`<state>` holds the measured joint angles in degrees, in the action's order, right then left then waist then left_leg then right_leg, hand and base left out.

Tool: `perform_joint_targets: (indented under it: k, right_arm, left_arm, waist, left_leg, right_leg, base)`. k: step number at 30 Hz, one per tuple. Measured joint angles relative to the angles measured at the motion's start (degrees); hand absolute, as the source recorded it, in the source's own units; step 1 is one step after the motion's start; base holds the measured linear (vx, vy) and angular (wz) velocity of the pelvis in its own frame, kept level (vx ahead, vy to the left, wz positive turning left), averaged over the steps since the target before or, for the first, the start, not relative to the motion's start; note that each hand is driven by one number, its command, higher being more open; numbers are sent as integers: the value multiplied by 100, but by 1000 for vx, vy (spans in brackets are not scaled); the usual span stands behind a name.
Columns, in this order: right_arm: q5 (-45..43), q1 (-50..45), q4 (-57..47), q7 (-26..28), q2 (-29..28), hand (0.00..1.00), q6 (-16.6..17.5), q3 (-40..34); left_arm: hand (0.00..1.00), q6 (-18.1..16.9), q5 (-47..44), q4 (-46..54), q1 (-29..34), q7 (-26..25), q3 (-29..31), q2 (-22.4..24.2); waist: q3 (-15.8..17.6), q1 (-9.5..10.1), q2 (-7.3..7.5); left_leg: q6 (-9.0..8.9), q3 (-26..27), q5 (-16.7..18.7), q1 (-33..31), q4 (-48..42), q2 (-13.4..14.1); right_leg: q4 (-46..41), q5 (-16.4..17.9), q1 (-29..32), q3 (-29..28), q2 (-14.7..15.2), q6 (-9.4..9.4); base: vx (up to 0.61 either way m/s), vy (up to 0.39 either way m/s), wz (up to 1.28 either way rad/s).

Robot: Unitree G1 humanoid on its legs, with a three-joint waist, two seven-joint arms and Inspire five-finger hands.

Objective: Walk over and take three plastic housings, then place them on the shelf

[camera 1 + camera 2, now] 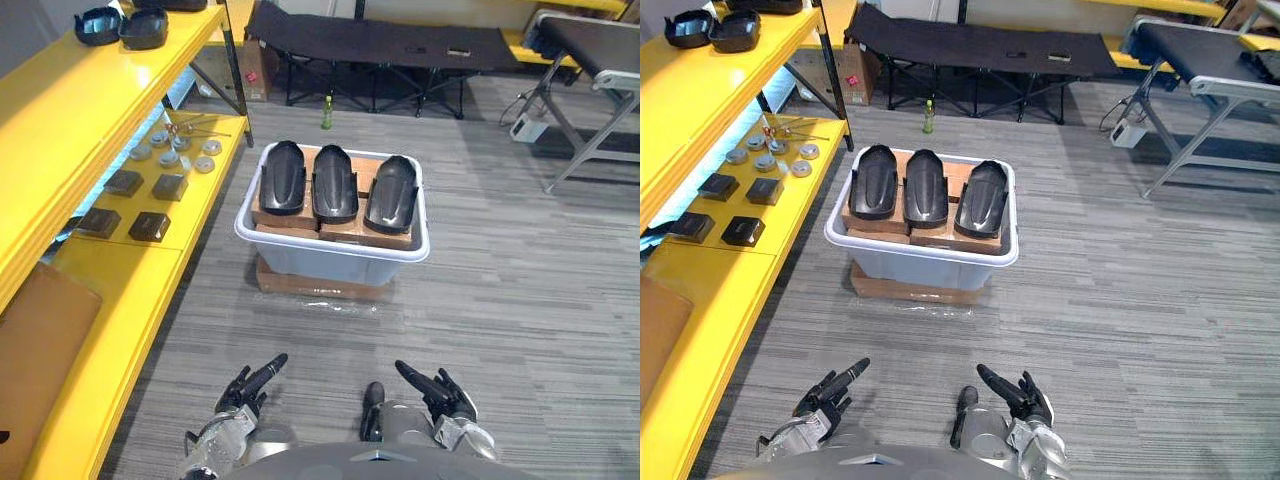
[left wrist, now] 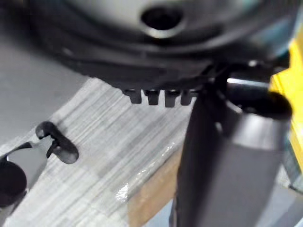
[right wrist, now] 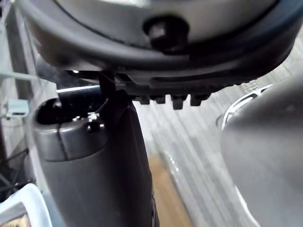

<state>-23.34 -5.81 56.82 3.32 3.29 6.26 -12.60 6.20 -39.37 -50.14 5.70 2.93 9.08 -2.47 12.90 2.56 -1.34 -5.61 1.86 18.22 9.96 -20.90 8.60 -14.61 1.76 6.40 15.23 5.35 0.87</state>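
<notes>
Left eye view: three black plastic housings [image 1: 334,183] lie side by side on cardboard boxes [image 1: 283,218] in a white bin [image 1: 330,252], well ahead of both hands. The bin stands on grey carpet [image 1: 520,300] beside a yellow shelf [image 1: 150,270]. Left hand [image 1: 250,388] and right hand [image 1: 440,392] hang low, fingers straight, holding nothing.

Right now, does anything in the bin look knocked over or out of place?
Nothing stands out: three housings lie side by side on boxes in the bin, the right housing angled slightly.
</notes>
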Motion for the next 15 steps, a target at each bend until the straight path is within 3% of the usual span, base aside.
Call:
perform_joint_targets:
  k: [3,4,5,7,8,9,10,11,12,13,15]
  right_arm:
    - [-13,-14,120,-27,54,100,-65,-113]
    - [-12,-25,126,-42,93,100,-69,-111]
    - [-4,-20,143,-51,95,100,-66,-100]
    - [4,6,269,-114,146,100,-46,-193]
    - [3,8,306,-117,143,100,-40,-234]
    - [-5,6,311,-123,135,100,-31,-266]
    - [-6,4,299,-123,146,100,-17,-265]
    - [-8,-1,295,-122,156,100,-11,-267]
    - [4,2,310,-152,135,100,-3,-265]
    - [26,9,267,-145,21,100,8,-233]
    - [47,7,239,-153,-58,100,-8,-228]
  left_arm:
    - [100,-198,-307,8,-11,35,314,143]
    - [100,-285,-316,8,-17,34,358,175]
    - [100,-316,-330,9,-23,44,367,160]
    - [100,-360,-333,-3,-102,99,360,139]
    - [100,-357,-331,-3,-106,105,357,132]
    - [100,-344,-306,-1,-109,104,337,131]
    - [100,-329,-298,-5,-96,101,279,145]
    - [100,-307,-298,-1,-74,101,252,158]
    - [100,-252,-303,-7,-81,103,275,153]
    - [100,-195,-301,0,-79,85,276,42]
    - [100,-51,-291,-19,-153,24,289,-45]
  waist:
    - [-8,6,-36]
    - [-14,-19,-83]
    - [-14,-27,-122]
    - [25,-41,-203]
    - [28,-41,-198]
    - [34,-46,-177]
    - [49,-93,-161]
    - [49,-121,-174]
    - [95,-77,-98]
    - [63,-52,96]
    - [81,-47,226]
  left_leg:
    - [-111,-209,-605,-790,-1859,115]
    - [-213,-193,-1100,-1225,-2728,277]
    - [-212,-138,-1186,-1390,-3121,379]
    - [-160,319,-773,-1706,-3509,607]
    - [-158,434,-680,-1720,-3289,590]
    - [-206,665,-601,-1675,-2399,442]
    - [-209,760,-666,-1526,-1039,185]
    - [-205,746,-818,-1449,-344,76]
    - [133,875,-1006,-1209,334,-105]
    - [181,991,-1108,-1064,741,-323]
    - [288,1043,-1098,-1065,850,-484]
  right_leg:
    - [188,144,-430,95,-60,-23]
    - [432,163,-685,154,-166,-61]
    - [531,165,-817,176,-193,-67]
    - [796,166,-1291,180,-194,-103]
    - [840,164,-1367,180,-154,-80]
    - [903,173,-1426,177,-47,-5]
    - [926,209,-1454,161,56,112]
    - [928,225,-1444,129,79,163]
    - [953,242,-1447,-32,180,308]
    - [1122,145,-1441,-123,303,452]
    - [1211,76,-1437,-122,442,512]
  base:
    - [208,-182,13]
    - [179,-91,12]
    - [286,-82,12]
    - [242,-29,2]
    - [191,55,-7]
    - [211,123,-4]
    - [199,157,-2]
    - [170,189,-14]
    - [169,167,-28]
    - [234,163,-30]
    - [214,116,-7]
